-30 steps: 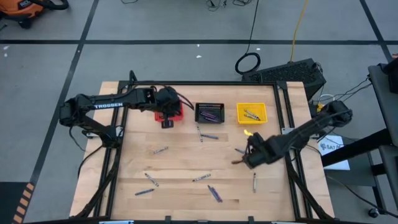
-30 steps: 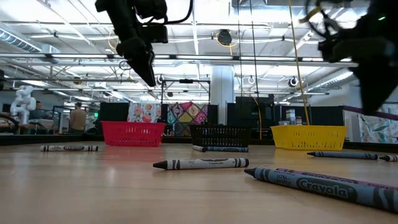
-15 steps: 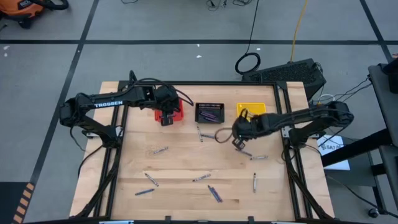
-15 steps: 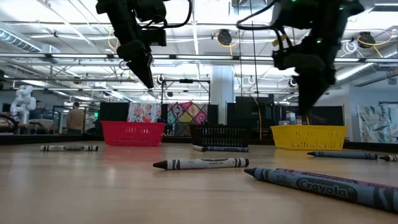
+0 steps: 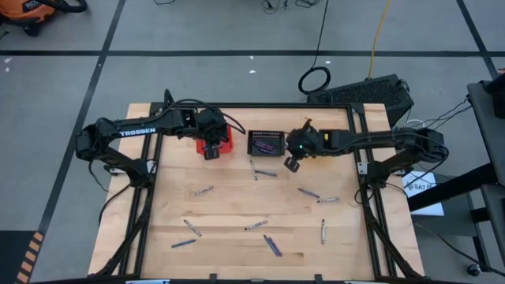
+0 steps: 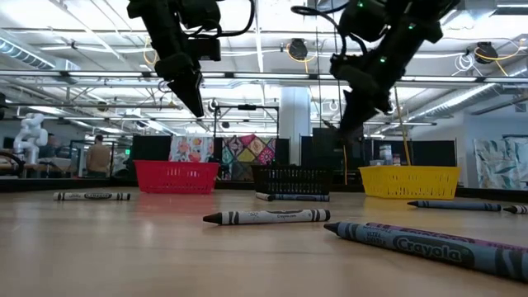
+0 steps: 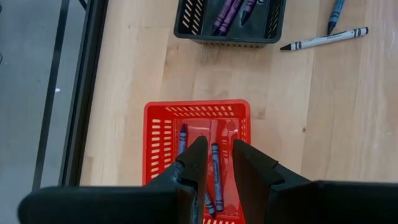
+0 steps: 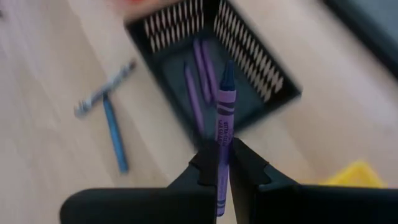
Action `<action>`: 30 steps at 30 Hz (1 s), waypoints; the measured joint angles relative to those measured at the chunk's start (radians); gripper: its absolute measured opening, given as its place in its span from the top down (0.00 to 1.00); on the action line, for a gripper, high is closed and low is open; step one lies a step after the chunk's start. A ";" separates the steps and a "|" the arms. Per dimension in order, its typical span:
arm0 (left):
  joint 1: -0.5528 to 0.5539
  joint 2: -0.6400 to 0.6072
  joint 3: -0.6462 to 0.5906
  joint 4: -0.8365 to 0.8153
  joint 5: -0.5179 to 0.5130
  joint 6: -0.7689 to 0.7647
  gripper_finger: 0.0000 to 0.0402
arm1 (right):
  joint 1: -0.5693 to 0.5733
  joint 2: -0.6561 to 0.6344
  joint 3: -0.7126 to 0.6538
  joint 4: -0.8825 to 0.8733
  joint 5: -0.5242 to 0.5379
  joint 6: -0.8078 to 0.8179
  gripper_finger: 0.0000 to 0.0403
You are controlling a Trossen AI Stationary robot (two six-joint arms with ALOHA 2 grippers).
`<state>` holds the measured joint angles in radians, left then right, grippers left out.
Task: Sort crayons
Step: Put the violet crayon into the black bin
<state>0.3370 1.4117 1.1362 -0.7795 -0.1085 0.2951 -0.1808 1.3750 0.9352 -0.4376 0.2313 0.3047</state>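
Gripping a purple crayon (image 8: 222, 109) between the closed fingers of the right gripper (image 8: 222, 163), tip pointing forward over the black basket (image 8: 261, 74), where three more purple crayons (image 8: 200, 74) are lying inside. Hanging in the air at the near right corner of the black basket (image 5: 266, 143) in the high view, right gripper (image 5: 293, 160) just off its edge and beside the yellow basket (image 5: 319, 143). Hovering above the red basket (image 7: 160, 142) with the left gripper (image 7: 217, 157), fingers slightly apart and holding nothing, blue crayons (image 7: 213, 168) lying in that basket below. Lying loose on the wooden table (image 5: 229, 209): a grey crayon (image 7: 324, 39) and a blue crayon (image 8: 114, 140) just in front of the black basket, more scattered crayons (image 5: 256, 226) spread across the middle and near side. Resting closest in the low view, a grey crayon (image 6: 266, 217) and a blue one (image 6: 429, 245)
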 joint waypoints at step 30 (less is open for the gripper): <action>0.004 0.000 0.000 -0.012 0.000 0.005 0.82 | -0.149 0.162 0.001 0.354 -0.212 -0.357 1.00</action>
<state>0.3408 1.4117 1.1362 -0.7918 -0.1089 0.3004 -0.3296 1.5368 0.9360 -0.0834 0.0194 -0.0524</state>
